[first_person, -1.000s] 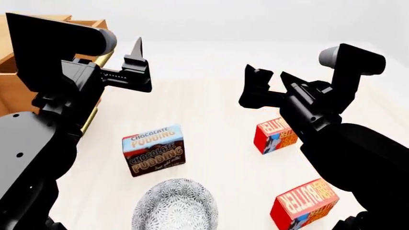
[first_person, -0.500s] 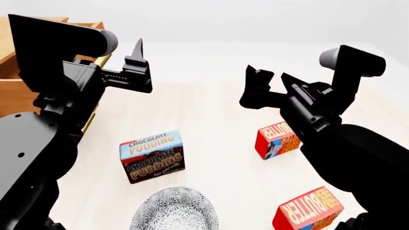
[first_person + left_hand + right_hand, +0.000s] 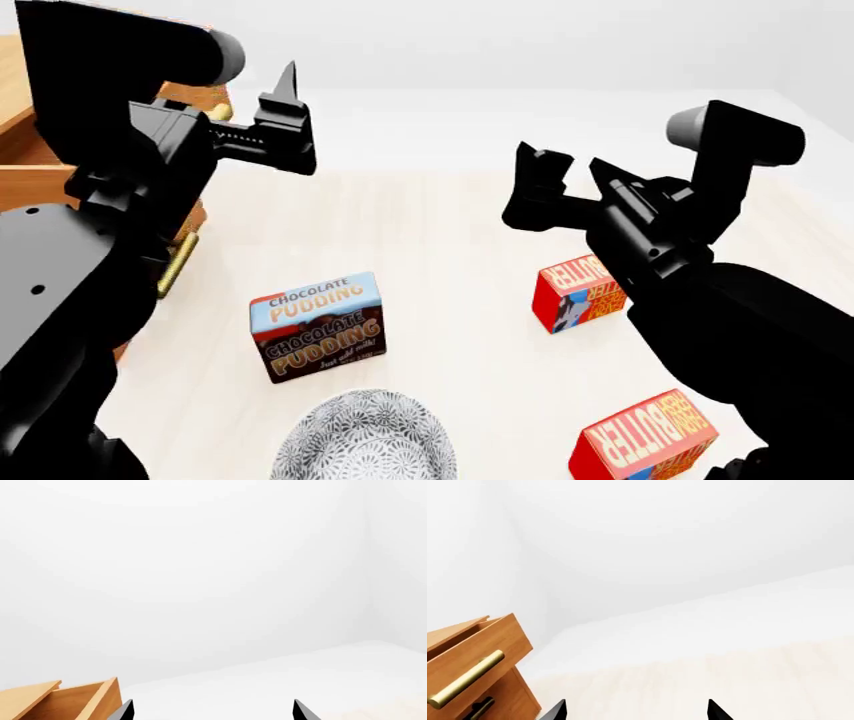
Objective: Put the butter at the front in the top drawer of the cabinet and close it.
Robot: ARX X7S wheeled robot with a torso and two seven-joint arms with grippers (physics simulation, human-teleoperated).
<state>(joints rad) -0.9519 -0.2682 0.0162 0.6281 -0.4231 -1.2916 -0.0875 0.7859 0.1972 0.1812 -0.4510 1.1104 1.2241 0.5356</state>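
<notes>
Both cartons and the pudding box [image 3: 318, 325] have slid lower in view, the far butter [image 3: 646, 440] lying untouched beneath the right gripper [image 3: 567, 170], jaws spread and empty like the left gripper's [image 3: 284, 105], ready to descend.

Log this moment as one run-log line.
phase: pre-grasp | left gripper: open, empty, raised | right gripper: open, empty, raised | butter: on table | top drawer: open

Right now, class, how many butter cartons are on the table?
2. One butter carton lies just under the right claw's arm, right of the pudding box. The other sits nearer the robot, at the picture's lower right. Arms may hide more.
</notes>
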